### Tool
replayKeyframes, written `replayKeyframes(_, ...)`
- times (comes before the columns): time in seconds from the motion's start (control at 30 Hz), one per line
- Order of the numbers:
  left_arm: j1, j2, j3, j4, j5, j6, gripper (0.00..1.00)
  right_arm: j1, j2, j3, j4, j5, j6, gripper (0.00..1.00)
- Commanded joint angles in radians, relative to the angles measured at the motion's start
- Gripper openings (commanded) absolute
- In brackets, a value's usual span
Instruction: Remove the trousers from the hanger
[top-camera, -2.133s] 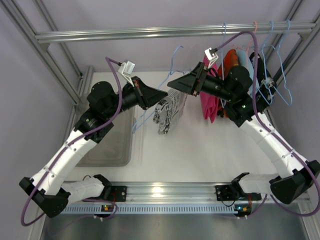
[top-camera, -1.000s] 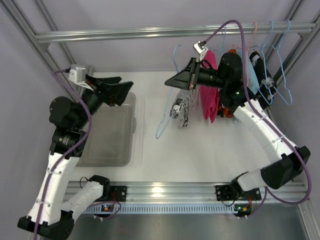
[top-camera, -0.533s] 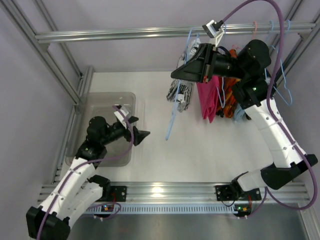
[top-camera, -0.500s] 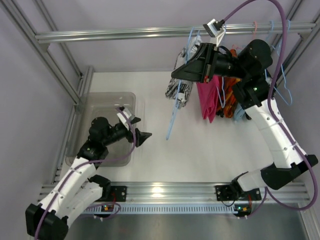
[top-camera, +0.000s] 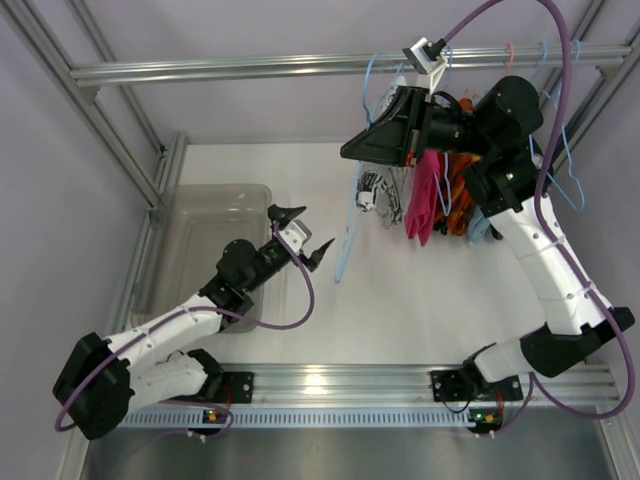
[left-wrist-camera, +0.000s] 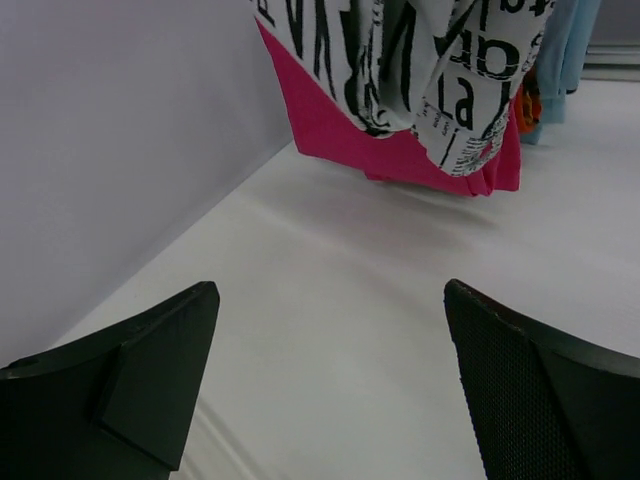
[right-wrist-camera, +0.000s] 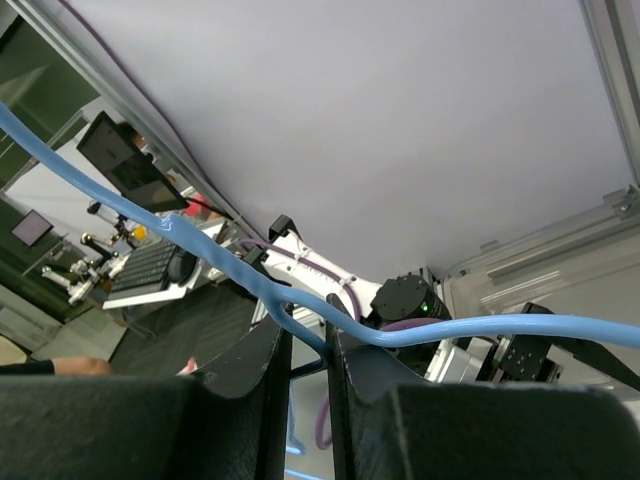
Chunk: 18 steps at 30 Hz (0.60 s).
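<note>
The trousers (top-camera: 384, 194), white with black newspaper lettering, hang from the hanger (top-camera: 343, 250), a thin light-blue wire one that my right gripper (top-camera: 352, 152) holds up near the rail. In the right wrist view the jaws are shut on the hanger (right-wrist-camera: 520, 322), and the wire crosses just above my right gripper (right-wrist-camera: 310, 345). My left gripper (top-camera: 312, 228) is low over the table, left of the trousers and apart from them. It stands wide open and empty (left-wrist-camera: 328, 290). The trousers' lower edge (left-wrist-camera: 400, 60) hangs ahead of it.
A clear plastic bin (top-camera: 215, 188) sits on the table's left side. A pink garment (top-camera: 425, 195) and an orange one (top-camera: 455, 190) hang just right of the trousers. More wire hangers (top-camera: 560, 150) hang from the metal rail (top-camera: 300, 66) at the far right.
My left arm has come down closer to the table, and its jaws have opened wide. My right gripper has lifted the hanger; the trousers now hang further right.
</note>
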Motion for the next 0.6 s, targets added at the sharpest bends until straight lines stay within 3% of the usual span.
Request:
replayKeyframes(0.0,-0.009,0.036,-0.003,0.192,-0.027,0.029,0.99,0.011,-0.029,0.081,0.128,0.008,-0.079,0.00)
replayKeyframes(0.2,-0.069,0.142,-0.006,0.370,0.013,0.046,0.99,0.011,-0.044,0.078,0.099,0.020,-0.105,0.00)
replayKeyframes(0.57,-0.078,0.234,0.080,0.519,-0.027,0.063,0.99,0.014,-0.050,0.052,0.110,-0.010,-0.100,0.00)
